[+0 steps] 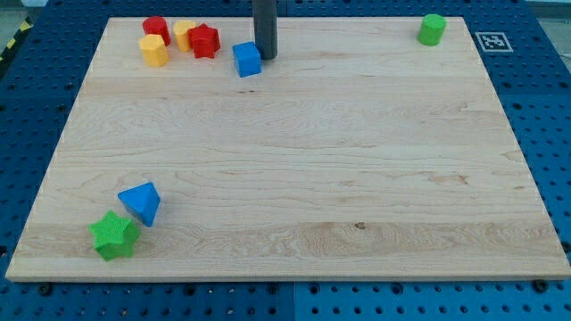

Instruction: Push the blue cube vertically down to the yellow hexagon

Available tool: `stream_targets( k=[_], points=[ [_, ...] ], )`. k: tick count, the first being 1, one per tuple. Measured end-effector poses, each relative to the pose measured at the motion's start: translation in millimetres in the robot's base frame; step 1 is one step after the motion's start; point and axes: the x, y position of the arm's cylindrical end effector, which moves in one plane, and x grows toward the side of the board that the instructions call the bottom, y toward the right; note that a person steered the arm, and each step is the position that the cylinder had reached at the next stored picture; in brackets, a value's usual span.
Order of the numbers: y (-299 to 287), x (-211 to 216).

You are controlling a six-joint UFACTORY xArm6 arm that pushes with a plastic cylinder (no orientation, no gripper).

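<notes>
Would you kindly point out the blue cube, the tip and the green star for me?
blue cube (247, 59), camera view, its front face.
my tip (265, 56), camera view, the rod's lower end, just right of the cube.
green star (114, 235), camera view, its top.

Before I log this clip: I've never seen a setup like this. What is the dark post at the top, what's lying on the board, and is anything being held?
It is one camera view looking down on a wooden board. The dark post is a robot arm's rod; my tip slides on the board and only pushes, so nothing is held. It sits just right of the blue cube, about touching it. Left of that cube are a red star, a red cylinder and two yellow blocks. A green cylinder stands at the top right. At the bottom left lie a blue triangular block and a green star.
</notes>
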Motion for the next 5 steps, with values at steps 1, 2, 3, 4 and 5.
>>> stream_targets(
  k=[1, 2, 3, 4, 5],
  points=[
    [-15.8, -3.4],
    [-37.2, 7.6],
    [-49.9, 37.3],
    [-63.0, 70.6],
    [-87.5, 97.9]
  ],
)
